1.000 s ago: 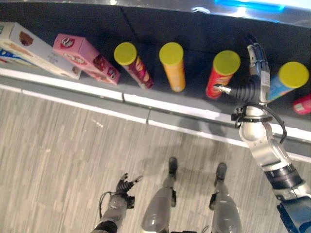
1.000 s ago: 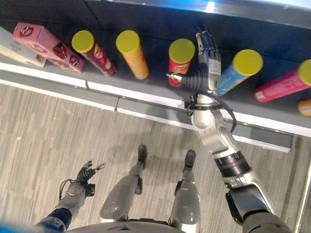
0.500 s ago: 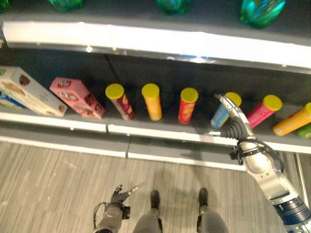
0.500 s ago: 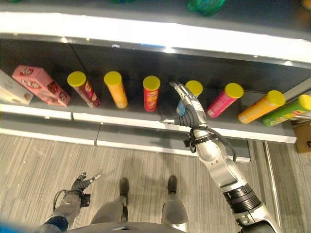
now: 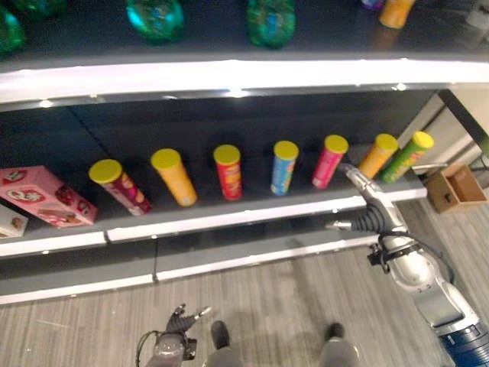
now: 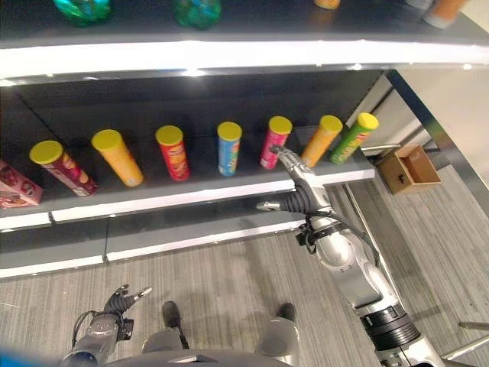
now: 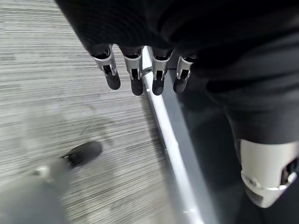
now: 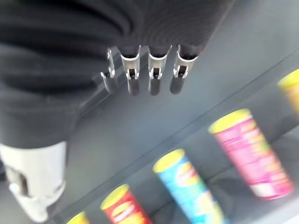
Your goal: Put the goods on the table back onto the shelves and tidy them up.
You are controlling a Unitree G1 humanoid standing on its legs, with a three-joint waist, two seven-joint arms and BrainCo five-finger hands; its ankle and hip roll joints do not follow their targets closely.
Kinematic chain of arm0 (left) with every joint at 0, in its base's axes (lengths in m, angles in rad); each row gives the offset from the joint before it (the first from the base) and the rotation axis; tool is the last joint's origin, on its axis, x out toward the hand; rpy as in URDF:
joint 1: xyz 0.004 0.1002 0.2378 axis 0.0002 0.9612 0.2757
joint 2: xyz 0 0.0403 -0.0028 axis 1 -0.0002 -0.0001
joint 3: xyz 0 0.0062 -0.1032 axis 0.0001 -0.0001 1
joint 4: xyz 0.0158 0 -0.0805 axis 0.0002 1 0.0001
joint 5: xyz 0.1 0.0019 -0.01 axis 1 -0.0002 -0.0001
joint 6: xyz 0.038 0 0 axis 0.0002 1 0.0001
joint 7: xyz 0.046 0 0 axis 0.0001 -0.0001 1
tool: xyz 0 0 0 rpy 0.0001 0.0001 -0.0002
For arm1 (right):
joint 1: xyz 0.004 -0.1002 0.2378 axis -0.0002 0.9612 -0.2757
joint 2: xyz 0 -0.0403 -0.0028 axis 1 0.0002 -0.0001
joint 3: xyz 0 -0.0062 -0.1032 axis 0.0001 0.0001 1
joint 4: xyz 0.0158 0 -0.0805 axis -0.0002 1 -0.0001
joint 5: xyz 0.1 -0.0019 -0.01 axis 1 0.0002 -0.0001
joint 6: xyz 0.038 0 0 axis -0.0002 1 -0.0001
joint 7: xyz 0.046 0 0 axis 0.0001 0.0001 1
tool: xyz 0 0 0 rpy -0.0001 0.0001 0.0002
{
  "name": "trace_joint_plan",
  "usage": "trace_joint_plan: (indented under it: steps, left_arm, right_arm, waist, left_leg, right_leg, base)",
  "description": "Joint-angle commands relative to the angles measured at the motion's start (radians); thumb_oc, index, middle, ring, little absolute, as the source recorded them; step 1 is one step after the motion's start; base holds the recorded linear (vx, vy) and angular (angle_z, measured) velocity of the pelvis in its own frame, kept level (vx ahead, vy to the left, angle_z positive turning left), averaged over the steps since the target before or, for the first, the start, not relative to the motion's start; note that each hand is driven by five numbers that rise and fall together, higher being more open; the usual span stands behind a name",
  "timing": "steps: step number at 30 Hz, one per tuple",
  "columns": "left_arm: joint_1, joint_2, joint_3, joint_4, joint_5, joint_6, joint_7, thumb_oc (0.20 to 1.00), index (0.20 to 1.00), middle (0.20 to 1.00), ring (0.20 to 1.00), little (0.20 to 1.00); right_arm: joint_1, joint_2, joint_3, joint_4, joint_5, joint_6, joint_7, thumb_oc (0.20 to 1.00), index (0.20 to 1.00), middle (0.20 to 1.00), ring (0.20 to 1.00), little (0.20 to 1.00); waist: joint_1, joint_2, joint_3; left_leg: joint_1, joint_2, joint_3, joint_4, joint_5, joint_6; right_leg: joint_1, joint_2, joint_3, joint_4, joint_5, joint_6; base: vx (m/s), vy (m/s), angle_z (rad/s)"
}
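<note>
Seven yellow-lidded chip cans [image 5: 228, 171] stand in a row near the shelf [image 5: 229, 218] front edge; right hand [image 5: 365, 205] empty, fingers straight, before its right end; left hand [image 5: 177, 325] low, relaxed.

Yellow-lidded cans line the dark shelf [image 5: 229, 218]: maroon can [image 5: 121, 187], orange can [image 5: 175, 178], red can [image 5: 228, 172], blue can [image 5: 283, 167], pink can [image 5: 329, 161] nearest the silver right hand [image 5: 365, 205], another orange can, green can [image 5: 407, 156].
</note>
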Motion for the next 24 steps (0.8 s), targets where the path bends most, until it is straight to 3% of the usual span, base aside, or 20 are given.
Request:
trace_joint_plan:
  steps: [1,4,5,6,7,9,10,11,13,14,16,18,21,24]
  left_arm:
    - [-0.02,0.035,0.019,0.003,0.019,-0.009,0.005,1.0,1.0,1.0,1.0,1.0]
    - [-0.026,0.031,0.031,0.0,-0.001,-0.015,0.011,1.0,1.0,1.0,1.0,1.0]
    - [-0.027,0.03,0.03,0.0,-0.001,-0.015,0.011,1.0,1.0,1.0,1.0,1.0]
    - [-0.027,0.027,0.032,-0.001,-0.011,-0.012,0.01,1.0,1.0,1.0,1.0,1.0]
    - [-0.02,0.008,0.035,-0.003,-0.019,-0.014,0.009,1.0,1.0,1.0,1.0,1.0]
    - [-0.013,-0.002,0.037,-0.024,-0.04,-0.017,0.001,1.0,1.0,1.0,1.0,1.0]
    - [-0.013,-0.003,0.034,-0.025,-0.041,-0.016,0.001,1.0,1.0,1.0,1.0,1.0]
    - [0.001,-0.012,0.031,-0.05,-0.05,-0.013,-0.008,1.0,1.0,1.0,1.0,1.0]
    - [0.006,-0.019,0.036,-0.066,-0.059,-0.009,-0.014,1.0,1.0,1.0,1.0,1.0]
    - [0.006,-0.026,0.041,-0.063,-0.061,-0.011,-0.015,1.0,1.0,1.0,1.0,1.0]
    - [0.009,-0.035,0.039,-0.073,-0.073,-0.015,-0.028,1.0,1.0,1.0,1.0,1.0]
    - [0.004,-0.046,0.02,-0.071,-0.071,-0.019,-0.041,1.0,1.0,1.0,1.0,1.0]
    - [0.002,-0.047,0.001,-0.071,-0.055,-0.019,-0.047,1.0,1.0,1.0,1.0,1.0]
    - [0.004,-0.049,-0.007,-0.068,-0.052,-0.018,-0.052,1.0,1.0,1.0,1.0,1.0]
  right_arm:
    - [-0.001,-0.044,-0.12,-0.051,0.0,0.0,-0.064,1.0,1.0,1.0,1.0,1.0]
    - [0.043,-0.077,-0.2,-0.049,-0.014,0.009,-0.091,1.0,1.0,1.0,1.0,1.0]
    - [0.045,-0.078,-0.203,-0.051,-0.014,0.009,-0.091,1.0,1.0,1.0,1.0,1.0]
    - [0.061,-0.079,-0.22,-0.061,-0.012,0.008,-0.095,1.0,1.0,1.0,1.0,1.0]
    - [0.107,-0.095,-0.282,-0.075,-0.012,0.007,-0.11,1.0,1.0,1.0,1.0,1.0]
    - [0.138,-0.115,-0.332,-0.081,-0.007,0.005,-0.125,1.0,1.0,1.0,1.0,1.0]
    - [0.141,-0.116,-0.335,-0.083,-0.007,0.005,-0.125,1.0,1.0,1.0,1.0,1.0]
    - [0.172,-0.135,-0.39,-0.087,0.002,0.003,-0.147,1.0,1.0,1.0,1.0,1.0]
    - [0.192,-0.145,-0.421,-0.088,0.014,0.008,-0.157,1.0,1.0,1.0,1.0,1.0]
    - [0.185,-0.144,-0.417,-0.087,0.023,0.007,-0.157,1.0,1.0,1.0,1.0,1.0]
    - [0.176,-0.157,-0.42,-0.074,0.023,0.008,-0.155,1.0,1.0,1.0,1.0,1.0]
    - [0.17,-0.161,-0.444,-0.049,0.039,0.012,-0.156,1.0,1.0,1.0,1.0,1.0]
    - [0.15,-0.158,-0.455,-0.028,0.046,0.017,-0.173,1.0,1.0,1.0,1.0,1.0]
    - [0.139,-0.146,-0.464,-0.005,0.047,0.023,-0.192,1.0,1.0,1.0,1.0,1.0]
  waist:
    - [-0.013,-0.02,-0.034]
    - [-0.018,-0.022,-0.046]
    - [-0.016,-0.018,-0.046]
    - [-0.019,-0.014,-0.048]
    - [-0.032,0.002,-0.046]
    - [-0.043,0.017,-0.043]
    - [-0.044,0.024,-0.042]
    - [-0.054,0.034,-0.029]
    - [-0.061,0.036,-0.015]
    - [-0.056,0.026,-0.01]
    - [-0.041,0.008,-0.005]
    - [-0.042,0.009,-0.011]
    - [-0.03,0.02,-0.014]
    - [-0.023,0.035,-0.016]
  left_leg:
    - [-0.029,-0.004,-0.034,0.093,-0.132,-0.008]
    - [-0.017,0.055,-0.011,0.091,-0.1,-0.052]
    - [-0.016,0.059,-0.011,0.09,-0.099,-0.055]
    - [-0.008,0.076,-0.01,0.082,-0.087,-0.059]
    - [0.013,0.123,-0.017,0.057,-0.037,-0.084]
    - [0.006,0.168,-0.02,0.057,0.035,-0.1]
    - [0.006,0.175,-0.025,0.056,0.039,-0.103]
    - [0.007,0.22,-0.021,0.087,0.131,-0.113]
    - [-0.004,0.234,-0.014,0.136,0.16,-0.103]
    - [-0.013,0.195,-0.051,0.17,0.113,-0.075]
    - [-0.035,0.062,-0.19,0.214,-0.044,-0.022]
    - [-0.051,-0.066,-0.236,0.219,-0.125,0.008]
    - [-0.094,-0.186,-0.26,0.182,-0.131,0.028]
    - [-0.092,-0.24,-0.284,0.126,-0.12,0.039]
  right_leg:
    - [-0.016,0.018,0.038,-0.031,0.033,0.036]
    - [-0.001,0.068,0.031,-0.056,-0.073,0.036]
    - [-0.001,0.072,0.031,-0.052,-0.077,0.036]
    - [-0.002,0.087,0.023,-0.053,-0.134,0.036]
    - [0.023,0.145,0.021,-0.053,-0.216,0.007]
    - [0.036,0.203,0.018,-0.055,-0.257,-0.024]
    - [0.039,0.211,0.014,-0.055,-0.258,-0.028]
    - [0.079,0.269,0.008,-0.073,-0.286,-0.059]
    - [0.108,0.31,0.009,-0.102,-0.294,-0.083]
    - [0.097,0.314,0.026,-0.104,-0.287,-0.092]
    - [0.103,0.315,0.056,-0.121,-0.277,-0.102]
    - [0.109,0.329,0.072,-0.134,-0.265,-0.109]
    - [0.098,0.344,0.096,-0.135,-0.255,-0.107]
    - [0.093,0.364,0.109,-0.115,-0.265,-0.107]
  base:
    - [-0.09,-0.496,-0.33]
    - [-0.03,-0.359,-0.53]
    - [-0.02,-0.309,-0.49]
    - [0.01,-0.384,-0.38]
    - [0.0,-0.486,-0.39]
    - [-0.02,-0.402,-0.26]
    - [-0.01,-0.408,-0.03]
    - [0.0,-0.391,0.06]
    - [-0.02,-0.412,0.19]
    - [-0.03,-0.286,0.1]
    - [0.01,-0.234,-0.44]
    - [0.14,-0.168,-0.86]
    - [0.12,-0.008,-0.38]
    - [0.14,0.052,-0.47]
